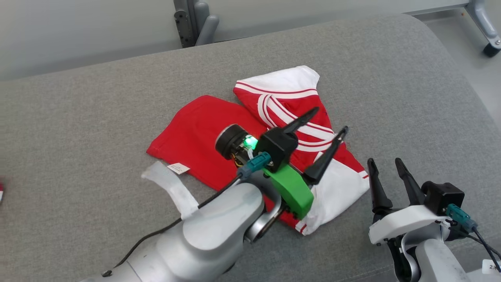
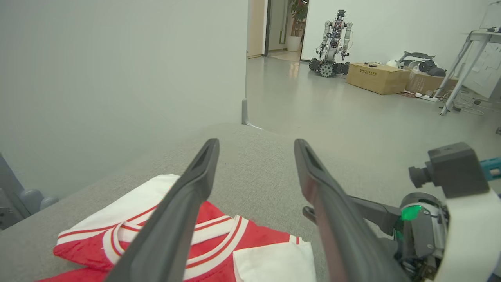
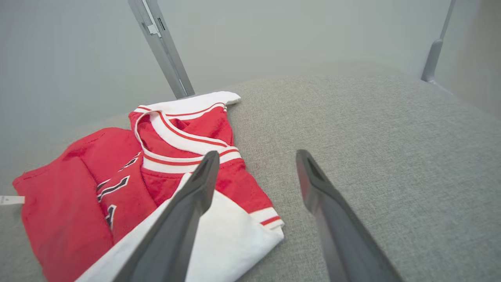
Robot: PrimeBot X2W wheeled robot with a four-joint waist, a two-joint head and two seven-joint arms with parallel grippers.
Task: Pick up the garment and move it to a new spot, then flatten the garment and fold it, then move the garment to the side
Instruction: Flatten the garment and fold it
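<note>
**On the grey cushion (image 1: pixel 78 117): a half-folded shirt (image 1: pixel 195 129), both grippers empty**

At the far left edge of the head view a scrap of red (image 1: pixel 1 192) is cut off by the frame, and I cannot tell what it is. A little to the right, a small white label (image 1: pixel 178 168) pokes out from the shirt's lower left corner. The shirt lies in the middle of the frame, rumpled and doubled over. Its left part is plain red, and the striped collar and a white sleeve are bunched up on the right.

It looks thin, limp and light. I'd expect it to sag, drag and unfold when lifted, and perhaps to slide on itself where the layers overlap. The best holds seem to be the edges: the red hem corner on the left, or the white sleeve end at the lower right. A pinch there should catch cloth without bunching the rest.

The left gripper (image 1: pixel 331 119) hangs over the collar with its fingers spread wide and nothing between them. The right gripper (image 1: pixel 384 160) sits just beside the sleeve at the lower right of the frame, equally wide and empty.

The left arm hides the middle and lower hem of the shirt in the head view. The black-and-white lettering is creased into the fold and unreadable.
</note>
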